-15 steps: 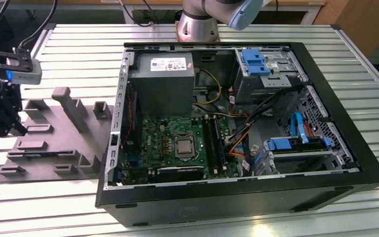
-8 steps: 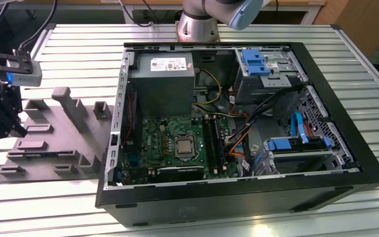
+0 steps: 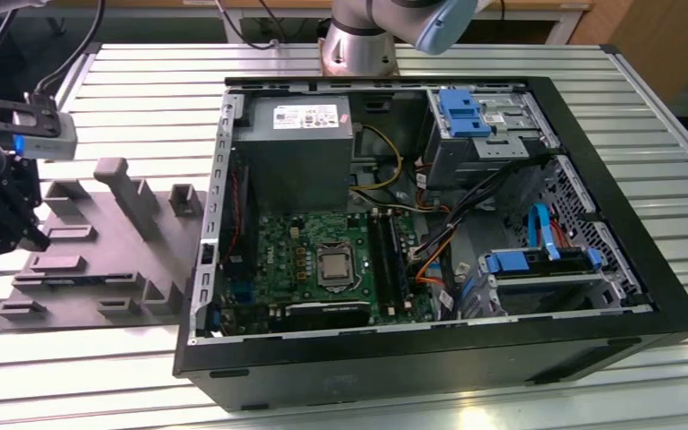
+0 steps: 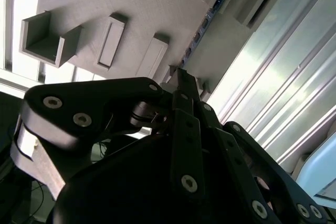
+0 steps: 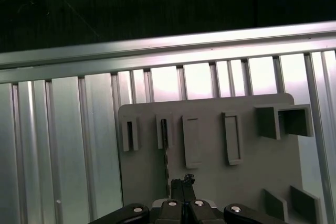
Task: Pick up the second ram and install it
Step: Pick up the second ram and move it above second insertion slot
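The second ram (image 5: 167, 163) stands on edge in a slot of the grey fixture block (image 5: 252, 177), a thin dark strip with small chips (image 4: 203, 29). In the exterior view the second ram (image 3: 81, 277) is a dark line across the fixture block (image 3: 93, 269). My gripper (image 3: 28, 240) hovers over the fixture's side at the exterior view's left. Its fingertips (image 5: 184, 181) are pressed together just beside the strip's near end, and I see nothing between them. In the second wrist view the gripper (image 4: 181, 74) points at that same end.
An open computer case (image 3: 631, 296) lies at the exterior view's right, its motherboard (image 3: 284, 260) facing up. Long black memory slots (image 3: 386, 260) run beside the processor socket (image 3: 334, 265). Orange and blue cables (image 3: 434, 255) cross nearby. Upright posts (image 3: 117, 184) rise from the fixture on the ribbed metal table (image 3: 141, 81).
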Controlling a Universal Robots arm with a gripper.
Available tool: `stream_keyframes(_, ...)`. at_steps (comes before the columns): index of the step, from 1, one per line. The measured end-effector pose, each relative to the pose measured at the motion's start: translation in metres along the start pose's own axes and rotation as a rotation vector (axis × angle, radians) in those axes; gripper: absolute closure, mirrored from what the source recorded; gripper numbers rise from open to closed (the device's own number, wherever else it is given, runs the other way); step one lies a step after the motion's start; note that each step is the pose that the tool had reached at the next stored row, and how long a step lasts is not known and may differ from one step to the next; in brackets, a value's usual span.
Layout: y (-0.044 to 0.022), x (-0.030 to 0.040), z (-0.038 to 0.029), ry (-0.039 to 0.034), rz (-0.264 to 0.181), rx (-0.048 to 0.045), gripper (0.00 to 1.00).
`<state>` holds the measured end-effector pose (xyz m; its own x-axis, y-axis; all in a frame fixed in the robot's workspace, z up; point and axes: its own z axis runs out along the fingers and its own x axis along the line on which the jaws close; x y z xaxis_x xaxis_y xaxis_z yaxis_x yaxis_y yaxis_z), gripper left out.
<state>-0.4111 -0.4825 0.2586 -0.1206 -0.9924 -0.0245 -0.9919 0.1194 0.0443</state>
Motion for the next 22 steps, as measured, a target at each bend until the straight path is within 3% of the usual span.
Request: stream_keyframes(22, -0.0008, 0.0024, 0.0129, 0.0004, -0.009, -0.0003, 0.89)
